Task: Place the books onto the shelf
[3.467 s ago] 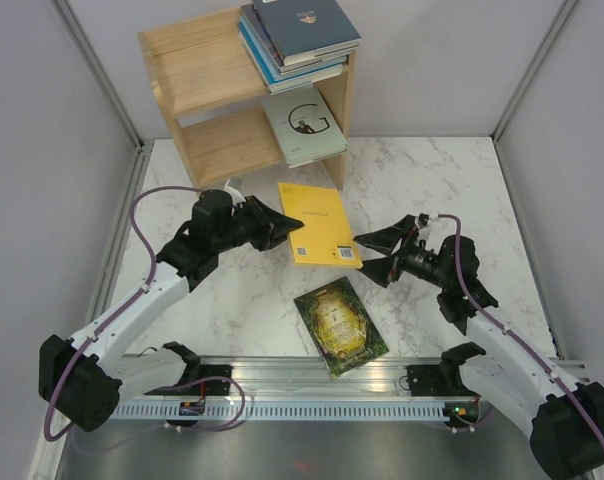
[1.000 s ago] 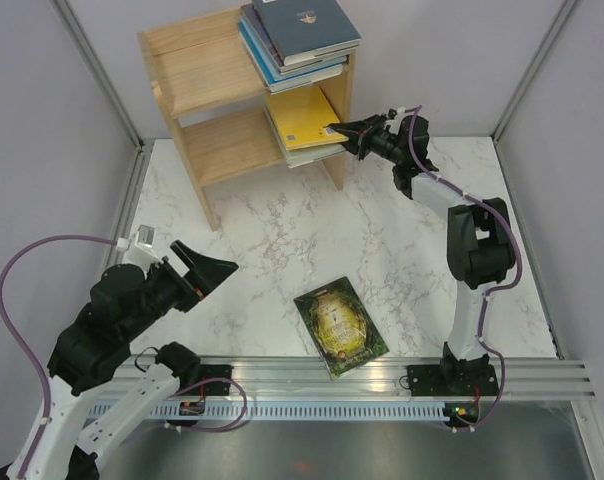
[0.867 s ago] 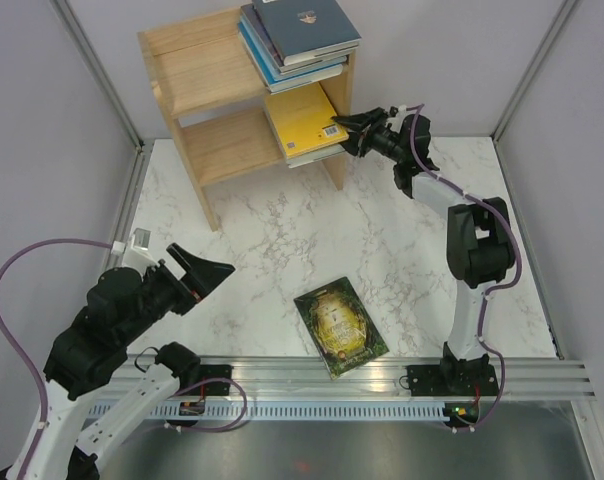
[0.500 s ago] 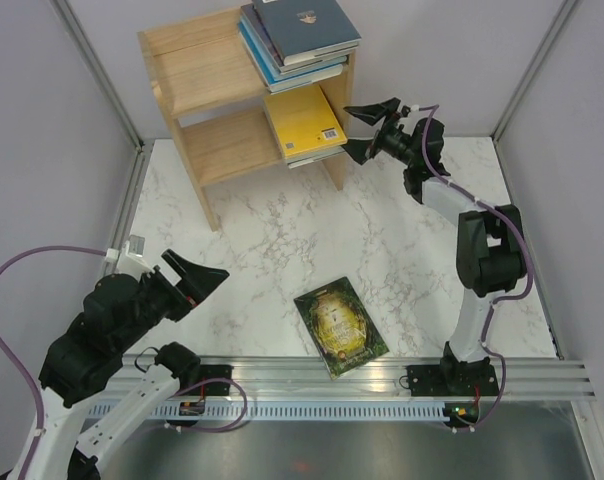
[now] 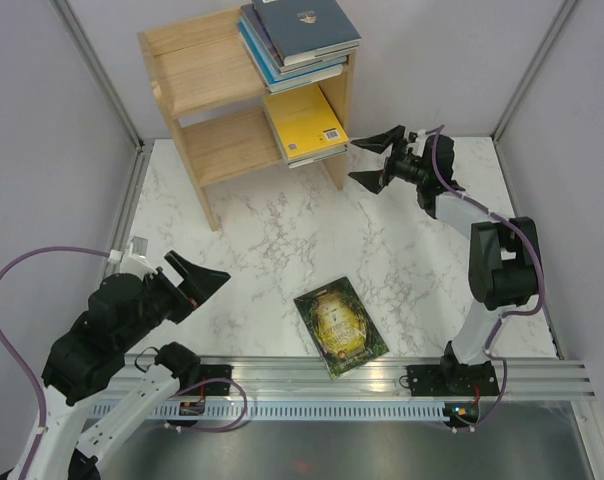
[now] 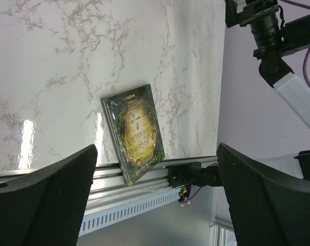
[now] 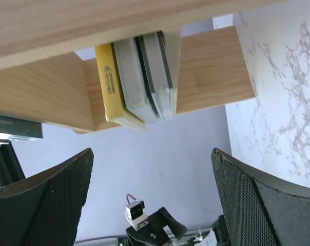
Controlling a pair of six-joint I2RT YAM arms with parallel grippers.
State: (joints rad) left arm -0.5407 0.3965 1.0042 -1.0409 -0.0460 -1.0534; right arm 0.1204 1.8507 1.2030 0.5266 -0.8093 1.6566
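The wooden shelf (image 5: 207, 95) stands at the back left. A stack of books (image 5: 297, 35) lies on its top. On the lower tier a yellow book (image 5: 304, 120) rests on pale ones; the right wrist view shows the yellow book (image 7: 109, 84) and pale books (image 7: 144, 72) edge-on, apart from the fingers. My right gripper (image 5: 354, 163) hangs open and empty just right of the shelf. A black book with gold design (image 5: 340, 326) lies flat near the table's front. My left gripper (image 5: 210, 282) is open at the near left, with that black book (image 6: 137, 133) beyond its fingers.
The white marble table (image 5: 282, 225) is enclosed by grey panel walls. A metal rail (image 5: 282, 372) with the arm bases runs along the near edge, and the black book's corner overhangs it. The shelf's side panel (image 7: 211, 69) stands close to my right gripper.
My right gripper opened, let go of the yellow book on the lower tier, and drew back to the right. The left arm drew far back toward the near left.
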